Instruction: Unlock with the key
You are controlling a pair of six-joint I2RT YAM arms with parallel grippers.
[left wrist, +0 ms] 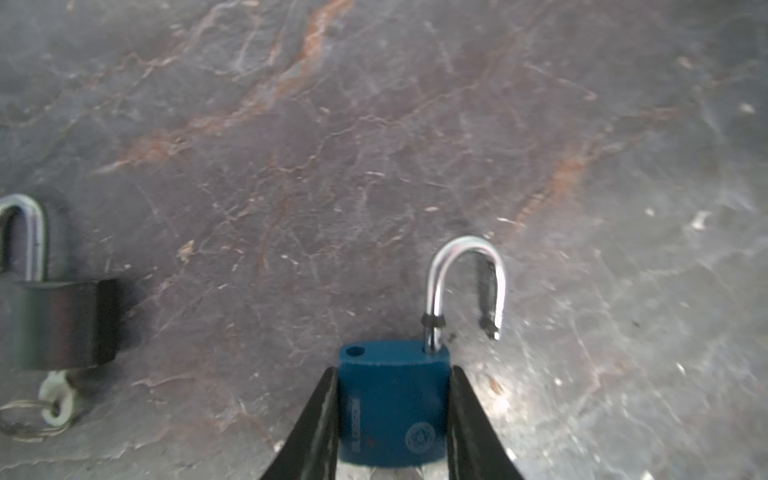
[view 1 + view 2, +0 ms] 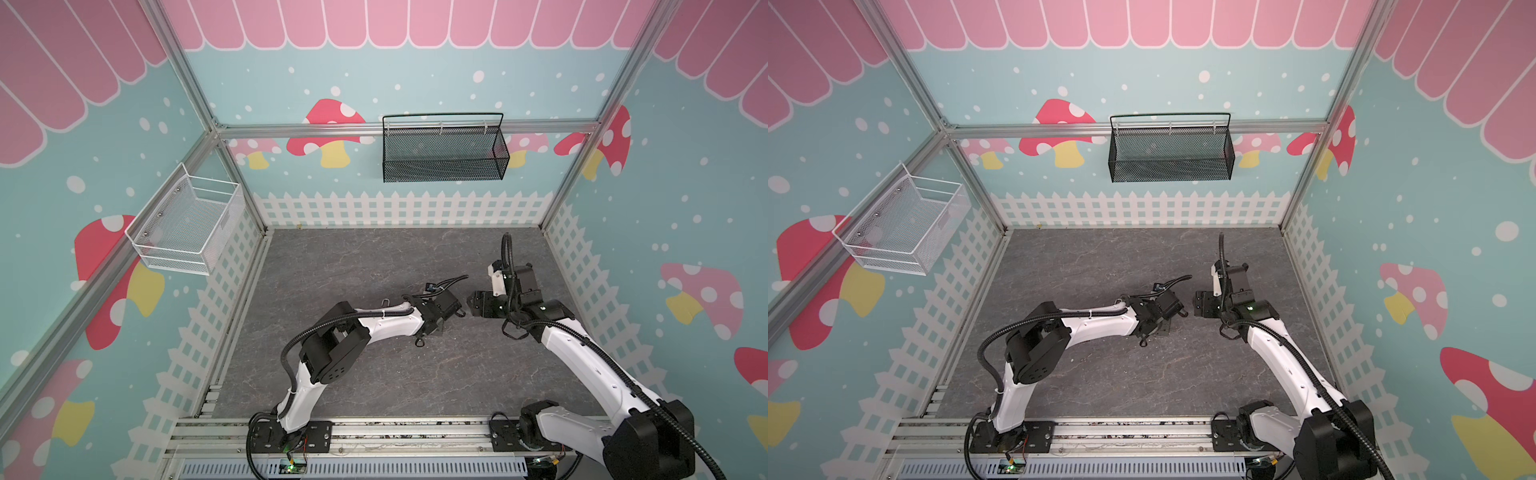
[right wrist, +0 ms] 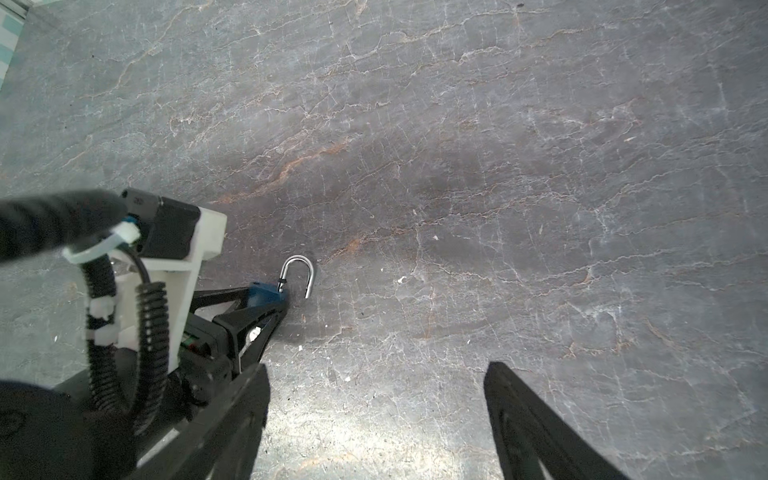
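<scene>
A gray stone-patterned tabletop [image 2: 353,266] fills the floor of the booth, veined with pale and rusty streaks that show close up in the wrist views [image 1: 374,124] [image 3: 519,166]. A white wire basket [image 2: 178,224] [image 2: 901,224] hangs on the left wall, tilted in both top views. A black mesh basket [image 2: 440,166] [image 2: 1169,164] hangs from the silver metal bar [image 2: 291,131] that runs across the back wall. The walls are pale blue with white dots, red, pink and yellow mushrooms [image 2: 328,133], a printed white picket fence [image 2: 399,210] along the bottom and a pink scalloped band [image 2: 374,25] along the top. Silver rails [image 2: 415,434] run along the near edge of the tabletop.
</scene>
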